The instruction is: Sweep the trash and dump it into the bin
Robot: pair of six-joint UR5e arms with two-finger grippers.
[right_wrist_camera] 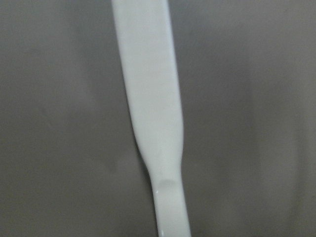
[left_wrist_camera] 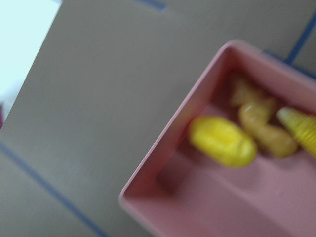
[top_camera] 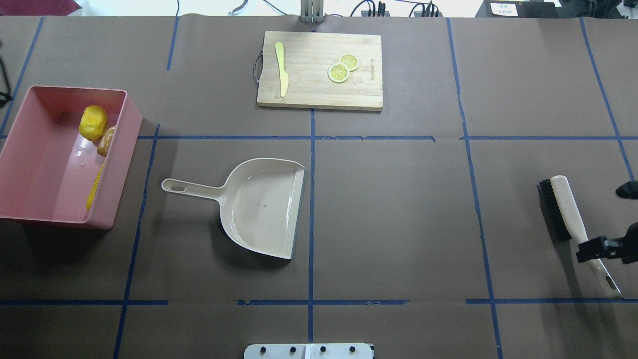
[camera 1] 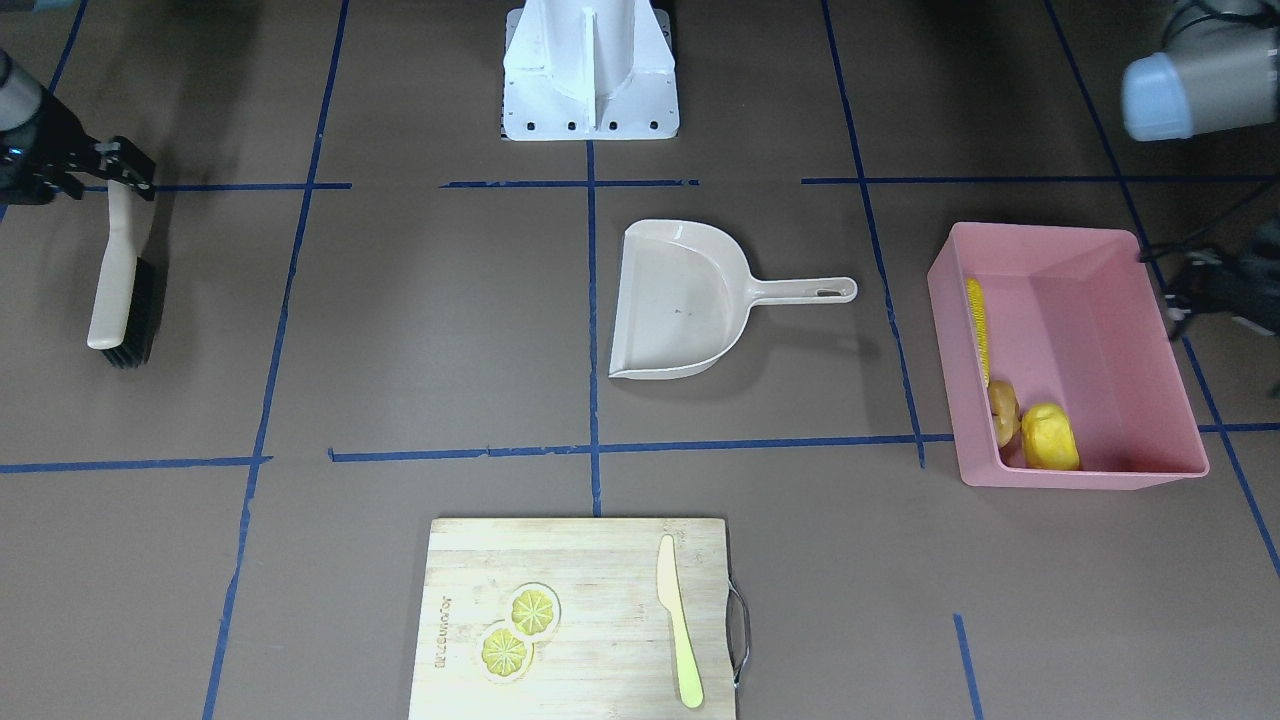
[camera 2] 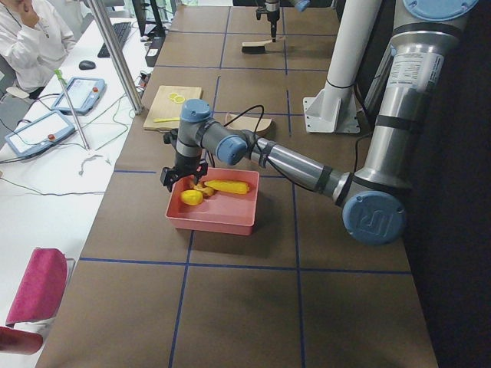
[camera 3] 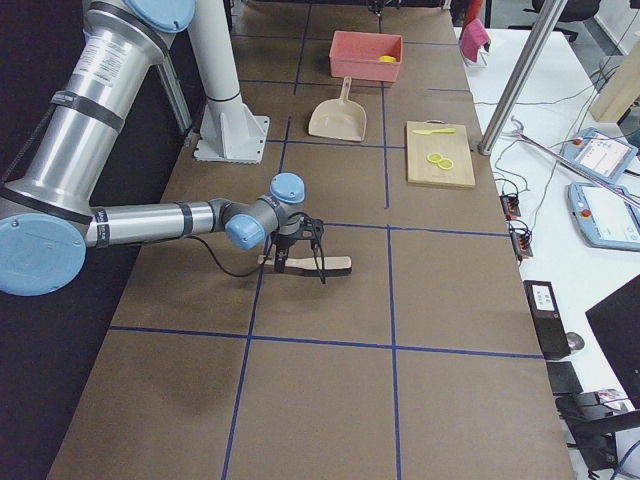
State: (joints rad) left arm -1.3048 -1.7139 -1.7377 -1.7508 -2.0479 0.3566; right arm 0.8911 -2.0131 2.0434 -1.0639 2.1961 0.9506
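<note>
The pink bin (camera 1: 1040, 232) stands on the robot's left side of the table. In it lie the corn cob (camera 1: 977, 325), the ginger root (camera 1: 1003, 412) and the yellow potato-like lump (camera 1: 1049, 437). The left wrist view shows the same lump (left_wrist_camera: 222, 141) and ginger (left_wrist_camera: 261, 128) inside the bin wall (left_wrist_camera: 168, 143). My left gripper (camera 1: 1160, 280) hovers over the bin's edge, open and empty. My right gripper (top_camera: 598, 248) is open over the handle of a brush (top_camera: 565, 204) that lies flat on the table.
An empty beige dustpan (top_camera: 259, 204) lies mid-table, its handle toward the bin. A wooden cutting board (top_camera: 309, 89) at the far edge carries a pale yellow knife (top_camera: 281, 70) and two lemon slices (top_camera: 343, 68). The robot base (camera 1: 590, 70) stands at the near edge.
</note>
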